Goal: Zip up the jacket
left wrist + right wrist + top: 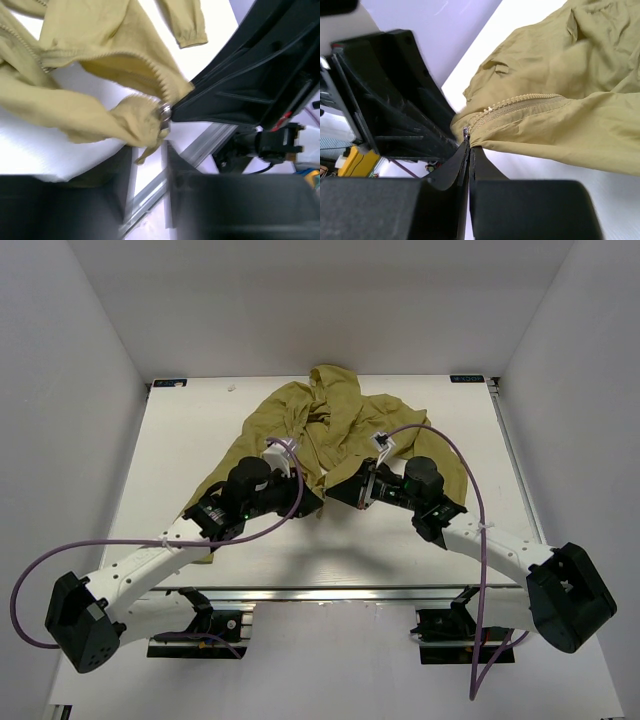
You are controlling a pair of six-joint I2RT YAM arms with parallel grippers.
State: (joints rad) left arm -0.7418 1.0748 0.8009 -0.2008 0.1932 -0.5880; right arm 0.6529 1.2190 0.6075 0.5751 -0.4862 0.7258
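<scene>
Overhead, the jacket (340, 420) lies crumpled from the middle of the worktop (180, 440) toward its far edge, hood end farthest from the arms. Both arms reach in to its near hem, the left gripper (305, 498) and right gripper (345, 492) just beside each other there.

From the left wrist, the left gripper's fingers (100, 190) stand apart, with a loose tip of hem hanging between them, apparently not clamped. Just beyond them sits the metal slider (164, 112) at the zipper's bottom end, and the right gripper's black tip is touching it.

From the right wrist, that gripper is pressed together, pinching the jacket right at the slider end; whether it has the pull tab itself or only the cloth beside it is too small to tell. The zipper (520, 102) curves away from its fingertips into a fold, so the closing pull would probably follow that line, with the left gripper near enough to hold the hem down.
</scene>
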